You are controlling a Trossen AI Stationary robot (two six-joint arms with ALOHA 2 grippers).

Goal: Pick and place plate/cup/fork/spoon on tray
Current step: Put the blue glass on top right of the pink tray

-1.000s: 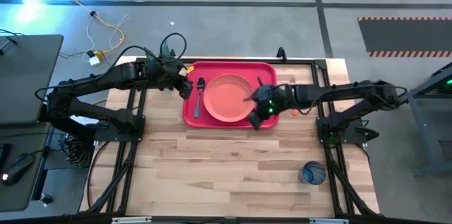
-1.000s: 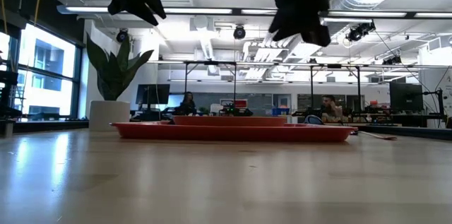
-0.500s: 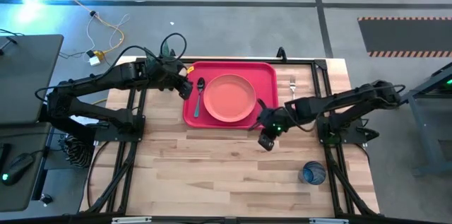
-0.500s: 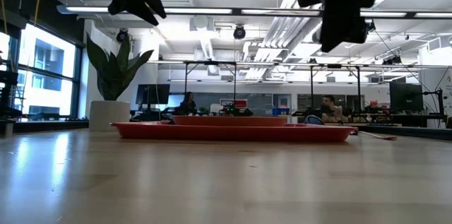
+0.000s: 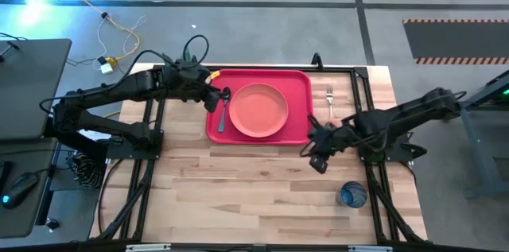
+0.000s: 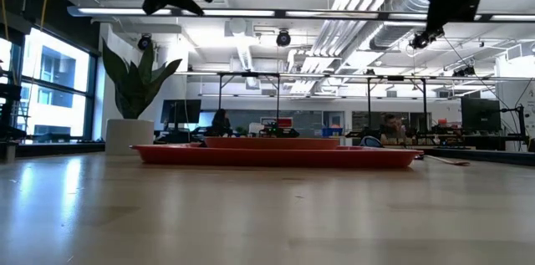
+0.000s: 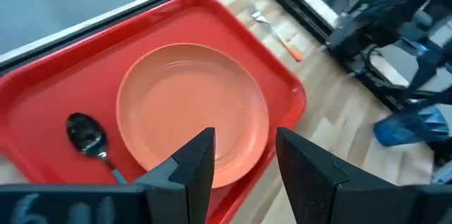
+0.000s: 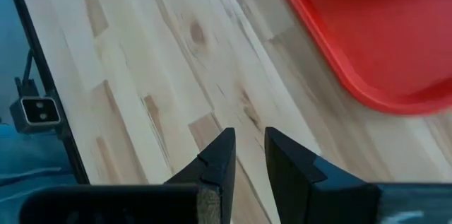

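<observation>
The red tray (image 5: 301, 85) lies at the table's far middle. On it rest the salmon-pink plate (image 5: 259, 110) and, left of the plate, the teal-handled spoon (image 5: 223, 107). The orange-handled fork (image 5: 329, 102) lies flat on the wood right of the tray. The blue cup (image 5: 351, 195) stands upright near the table's near right edge. My left gripper (image 7: 244, 159) hovers open, high over the tray's left part above the spoon. My right gripper (image 8: 248, 155) hangs over bare wood off the tray's near right corner, its fingers a narrow gap apart with nothing between them.
Black frame rails (image 5: 362, 97) run along the table by both arm bases. Bare wood (image 5: 238, 188) stretches from the tray to the near edge. A potted plant (image 6: 134, 98) and people at desks show in the room beyond the table.
My right gripper has swung from above the plate's right rim toward the table's near right, off the tray and over bare wood, turning as it went. My left gripper has tipped up slightly over the spoon. Plate, spoon, fork and cup have not moved.
</observation>
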